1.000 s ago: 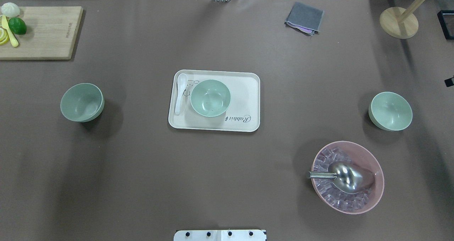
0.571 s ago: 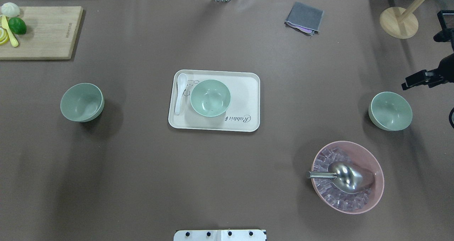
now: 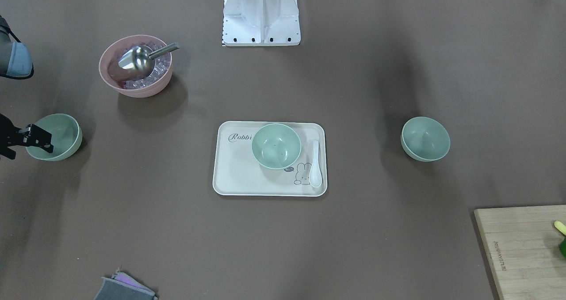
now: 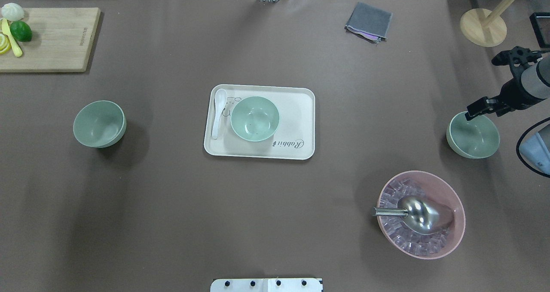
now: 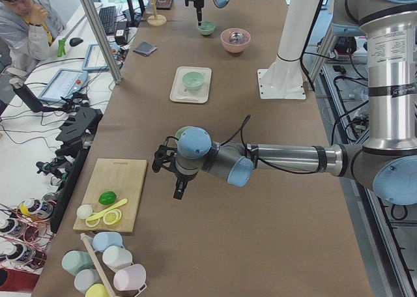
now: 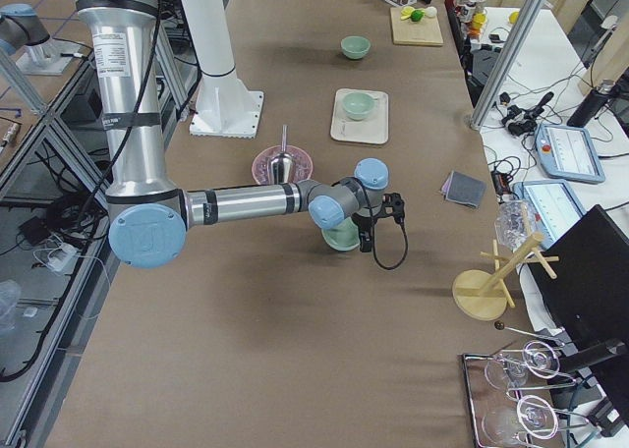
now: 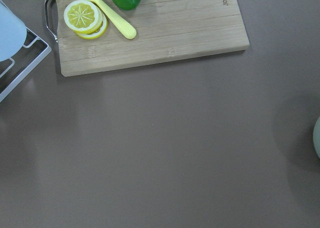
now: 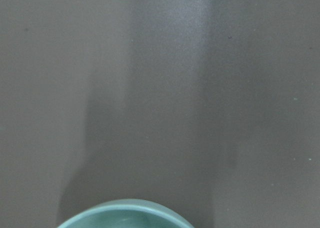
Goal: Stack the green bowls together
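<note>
Three pale green bowls stand apart. One green bowl point(image 4: 99, 124) is at the left, one point(image 4: 255, 118) sits on the cream tray point(image 4: 296, 111), and one point(image 4: 472, 135) is at the right. My right gripper point(image 4: 472, 111) hangs over the far rim of the right bowl point(image 3: 55, 136), and its fingers look open and empty in the front view point(image 3: 42, 142). The right wrist view shows only that bowl's rim point(image 8: 125, 215). My left gripper point(image 5: 179, 186) shows only in the left side view, above the table between the left bowl point(image 5: 184, 131) and the board; I cannot tell its state.
A pink bowl point(image 4: 451, 236) with ice and a metal scoop point(image 4: 419, 214) stands near the right bowl. A white spoon point(image 4: 219, 111) lies on the tray. A cutting board point(image 4: 56, 38) with a lime, a grey cloth point(image 4: 368, 21) and a wooden stand point(image 4: 483, 27) are at the back.
My right arm has come in from the right edge and moved left and down to the right bowl's far rim. The bowls have not moved.
</note>
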Controlling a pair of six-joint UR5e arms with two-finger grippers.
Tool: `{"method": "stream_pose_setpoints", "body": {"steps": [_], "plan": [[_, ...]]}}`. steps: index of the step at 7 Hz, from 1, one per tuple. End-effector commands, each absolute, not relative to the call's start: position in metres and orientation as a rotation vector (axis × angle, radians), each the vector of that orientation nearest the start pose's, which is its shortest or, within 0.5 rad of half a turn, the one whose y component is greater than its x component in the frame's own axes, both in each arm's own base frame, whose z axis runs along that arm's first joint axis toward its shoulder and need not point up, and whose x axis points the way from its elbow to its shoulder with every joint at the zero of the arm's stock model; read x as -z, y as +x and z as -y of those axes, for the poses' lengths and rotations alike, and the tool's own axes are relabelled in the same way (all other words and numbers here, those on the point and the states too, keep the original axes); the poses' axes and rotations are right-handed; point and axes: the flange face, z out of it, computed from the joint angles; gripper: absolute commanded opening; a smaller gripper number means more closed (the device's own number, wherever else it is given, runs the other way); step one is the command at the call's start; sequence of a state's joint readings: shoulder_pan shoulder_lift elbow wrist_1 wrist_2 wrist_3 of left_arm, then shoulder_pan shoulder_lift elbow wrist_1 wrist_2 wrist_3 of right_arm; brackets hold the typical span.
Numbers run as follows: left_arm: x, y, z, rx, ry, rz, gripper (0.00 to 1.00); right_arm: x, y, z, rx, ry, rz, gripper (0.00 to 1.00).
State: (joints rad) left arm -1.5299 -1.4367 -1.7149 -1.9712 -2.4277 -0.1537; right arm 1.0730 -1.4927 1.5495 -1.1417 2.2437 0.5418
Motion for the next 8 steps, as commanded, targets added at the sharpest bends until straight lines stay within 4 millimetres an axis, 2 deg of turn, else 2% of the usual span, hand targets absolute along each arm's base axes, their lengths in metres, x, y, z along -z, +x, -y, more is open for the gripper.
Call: {"method": "stream_pose_setpoints", "body": {"steps": [1,2,3,6,7,8], "plan": [[-0.601,-0.039,0.459,-0.070,0.299,-0.876,0.99,-0.609,-0.201,0.506,0.120,0.046,0.788,0.63],[-0.601,-0.038,0.460,-0.072,0.298,-0.881,0.99,-0.615,-0.198,0.501,0.128,0.066,0.800,0.41],[-0.600,-0.038,0.461,-0.073,0.299,-0.882,0.99,-0.617,-0.197,0.498,0.130,0.069,0.803,0.01],[-0.598,-0.036,0.462,-0.073,0.298,-0.886,0.99,-0.608,-0.197,0.499,0.133,0.080,0.814,0.00],[-0.582,-0.012,0.474,-0.041,0.264,-0.907,0.98,-0.581,-0.201,0.504,0.133,0.110,0.838,0.00],[-0.570,0.017,0.483,-0.021,0.238,-0.925,0.98,-0.543,-0.209,0.519,0.074,0.125,0.876,0.00]]}}
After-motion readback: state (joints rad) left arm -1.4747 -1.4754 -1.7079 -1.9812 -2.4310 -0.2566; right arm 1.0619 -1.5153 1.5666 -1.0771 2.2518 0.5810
